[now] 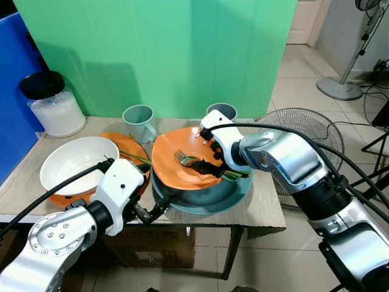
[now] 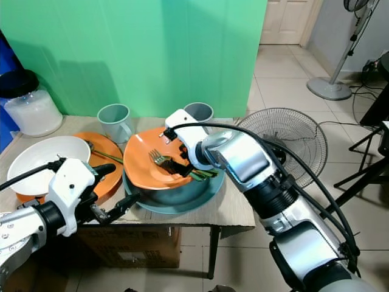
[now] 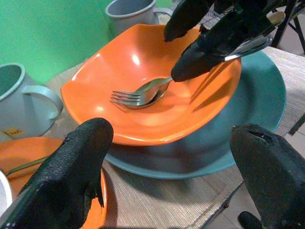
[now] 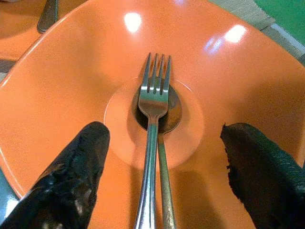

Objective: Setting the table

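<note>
While you scan the head view from its left edge, you meet a lidded jar of white grains at the upper left, on the far corner of the table. Just right of it and nearer you, a white bowl rests on an orange plate, and a dark utensil lies across that plate's right part. Behind the plate stands a grey-green mug.

Your left gripper sits at lower centre of the frame, at the near rim of the teal plate. Its jaws stand wide apart with nothing between them; in the left wrist view the two black fingers flank the plate's near edge.

At frame centre, an orange bowl sits in the teal plate. A fork lies inside it on top of a spoon, tines over the spoon's bowl at the middle of the dish, handles running toward your right gripper. That gripper hovers over the handle end; its fingers are spread either side of the two handles, not touching them.

A second mug stands behind the bowl. Right of the table, a round wire fan guard leans on the tiled floor, and a pedestal fan stands at the upper right.
</note>
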Tool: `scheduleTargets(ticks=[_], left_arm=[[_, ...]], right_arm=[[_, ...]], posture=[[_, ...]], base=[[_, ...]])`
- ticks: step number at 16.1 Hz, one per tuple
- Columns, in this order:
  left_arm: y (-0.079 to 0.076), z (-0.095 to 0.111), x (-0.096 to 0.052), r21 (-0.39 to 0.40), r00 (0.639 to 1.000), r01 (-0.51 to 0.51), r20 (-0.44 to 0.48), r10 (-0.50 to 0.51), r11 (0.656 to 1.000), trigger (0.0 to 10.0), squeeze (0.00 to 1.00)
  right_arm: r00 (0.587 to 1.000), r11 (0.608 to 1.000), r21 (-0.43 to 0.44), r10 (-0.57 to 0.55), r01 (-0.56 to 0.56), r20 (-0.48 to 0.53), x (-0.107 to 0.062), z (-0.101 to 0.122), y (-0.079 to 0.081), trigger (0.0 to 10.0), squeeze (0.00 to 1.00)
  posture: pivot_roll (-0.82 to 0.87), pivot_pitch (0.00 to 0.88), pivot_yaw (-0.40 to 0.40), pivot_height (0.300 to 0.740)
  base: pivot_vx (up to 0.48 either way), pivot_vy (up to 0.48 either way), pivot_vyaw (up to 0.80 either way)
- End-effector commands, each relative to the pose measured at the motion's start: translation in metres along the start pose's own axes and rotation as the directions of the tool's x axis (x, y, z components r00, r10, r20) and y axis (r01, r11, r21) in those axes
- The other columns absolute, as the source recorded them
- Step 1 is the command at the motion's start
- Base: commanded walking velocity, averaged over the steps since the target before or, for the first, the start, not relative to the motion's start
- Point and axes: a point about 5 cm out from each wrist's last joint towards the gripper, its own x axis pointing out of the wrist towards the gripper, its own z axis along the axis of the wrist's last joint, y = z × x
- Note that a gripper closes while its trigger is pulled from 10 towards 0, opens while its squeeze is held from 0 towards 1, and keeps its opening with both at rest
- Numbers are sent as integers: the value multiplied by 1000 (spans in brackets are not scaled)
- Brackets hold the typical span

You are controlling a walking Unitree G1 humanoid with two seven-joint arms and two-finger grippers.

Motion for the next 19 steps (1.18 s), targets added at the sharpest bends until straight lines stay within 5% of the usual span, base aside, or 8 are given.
scheduleTargets(ticks=[1, 19], left_arm=[[-2, 1, -2, 13, 1000, 12, -6, -12, 1000, 10000, 0], [-8, -1, 0, 5, 999, 42, -23, -42, 999, 10000, 0]], right_arm=[[1000, 999, -32, -20, 20, -10, 2, 3, -1, 510, 0], [994, 995, -100, -14, 3, -107, 14, -6, 4, 0, 0]], posture=[[-107, 0, 42, 740], [-111, 0, 39, 740]], base=[[0, 0, 0], [0, 0, 0]])
